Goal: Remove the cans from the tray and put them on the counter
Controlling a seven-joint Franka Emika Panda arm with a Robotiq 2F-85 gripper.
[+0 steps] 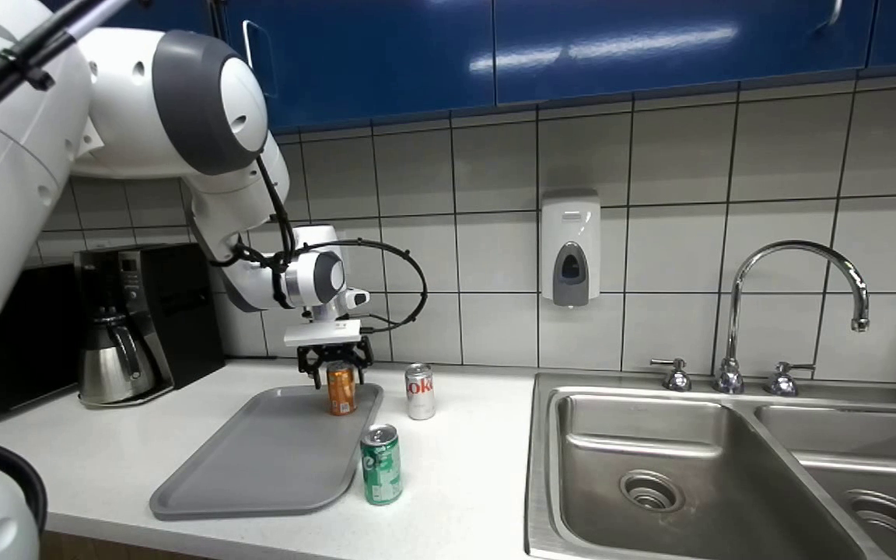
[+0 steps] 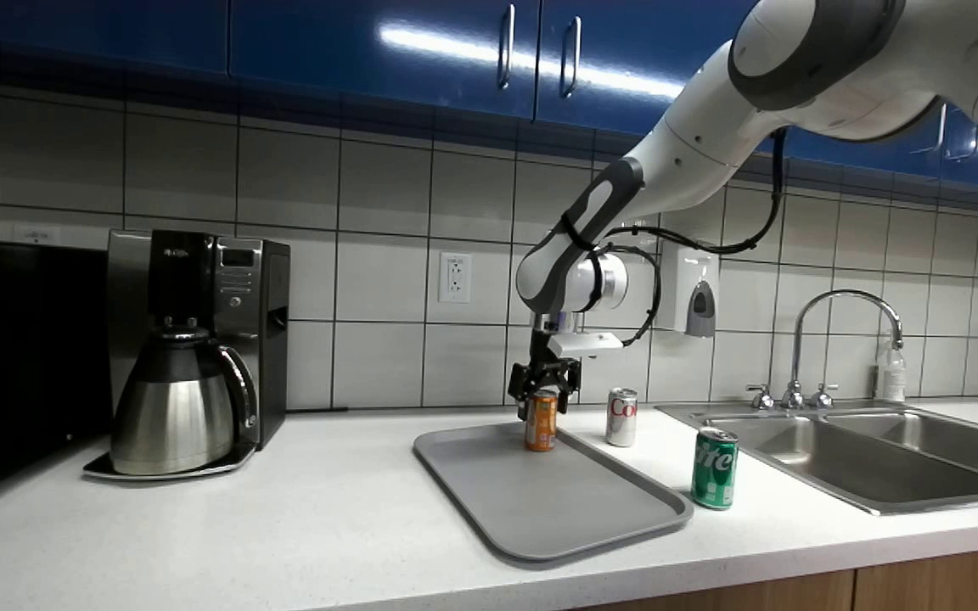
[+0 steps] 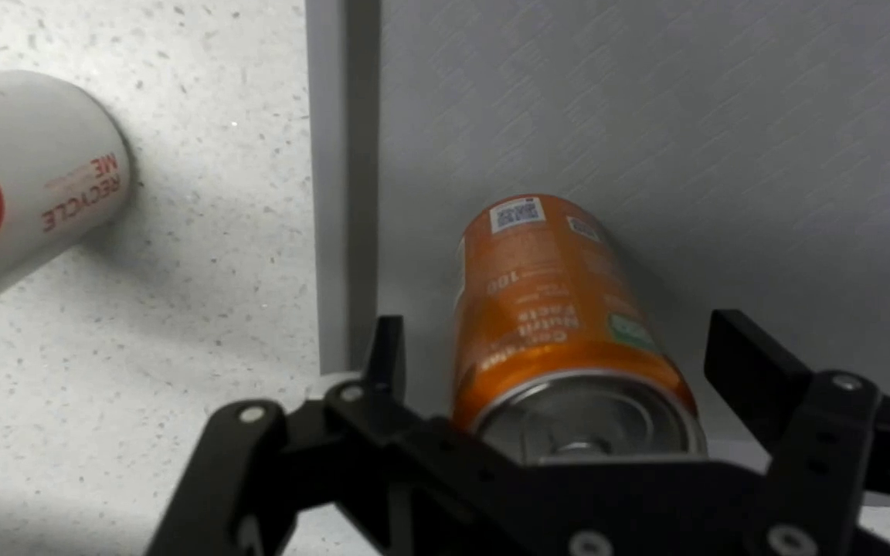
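Observation:
The orange can [image 1: 341, 394] stands upright on the far end of the grey tray [image 1: 261, 459]; can [image 2: 542, 428] and tray [image 2: 574, 505] show in both exterior views. My gripper [image 1: 339, 379] points down over this can. In the wrist view the gripper [image 3: 557, 336] is open, with one finger on each side of the orange can [image 3: 545, 301] and a gap at both sides. The can's top is partly hidden by the gripper body. The green can [image 1: 381, 467] stands upright on the off-white counter [image 1: 463, 490], beside the tray; the green can [image 2: 715, 471] shows there too.
A white-and-red can [image 1: 420, 393] stands on the counter close beside the tray and the gripper; it also shows in the wrist view [image 3: 35, 177]. The steel sink [image 1: 545, 467] lies beyond the cans. A coffee maker [image 2: 192, 365] stands on the tray's opposite side. The tiled wall is close behind.

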